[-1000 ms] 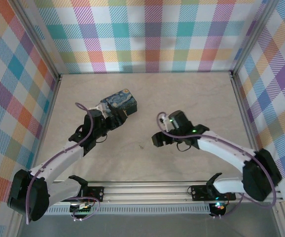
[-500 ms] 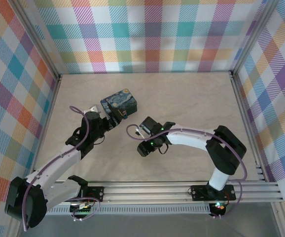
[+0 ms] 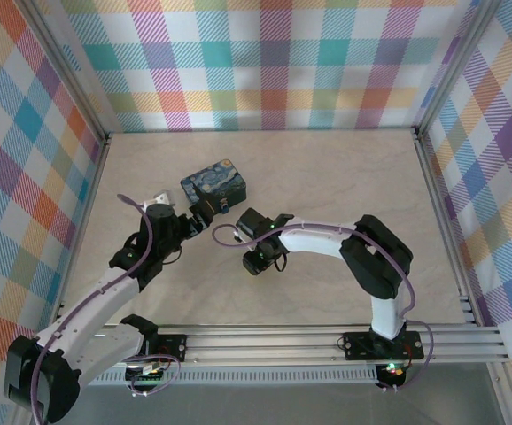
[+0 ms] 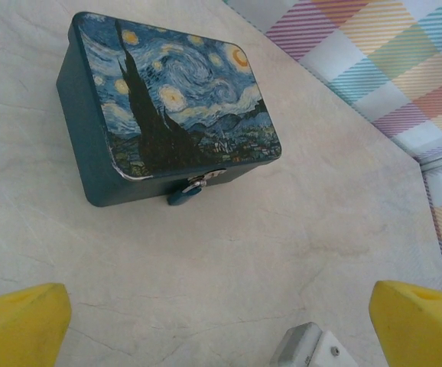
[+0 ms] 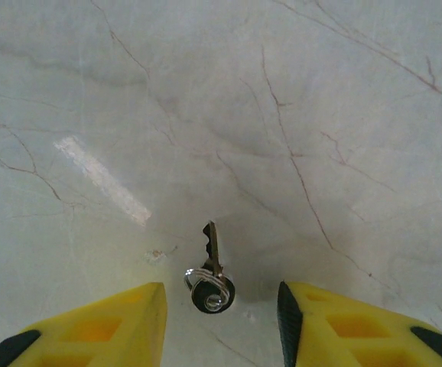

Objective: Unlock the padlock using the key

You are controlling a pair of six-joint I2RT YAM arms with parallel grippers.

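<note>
The key [image 5: 210, 269] lies flat on the pale table [image 5: 336, 107], between the two yellow fingers [image 5: 99, 325] of the right gripper [image 5: 221, 306]. Its jaws stand apart on either side of the key's dark round head and touch nothing, so nothing is gripped yet. The long axis of the key runs almost straight away from the wrist. The blade points to the far side, and the head, with its small wire ring [image 5: 199, 277], is nearest the fingers.

It looks like a thin, stiff and very light bit of metal. Lying flat on a smooth top, it will likely skid or spin if a finger nudges it first. The thicker head is the best place to take hold, pinched across its flat faces so the blade stays free for the lock.

The padlock [image 4: 189, 191] hangs at the middle of the front wall of the painted tin [image 4: 167, 107], with its bluish body down by the table. It is well apart from the key. The left gripper [image 4: 217, 329] faces the tin with its jaws spread wide and holds nothing
</note>
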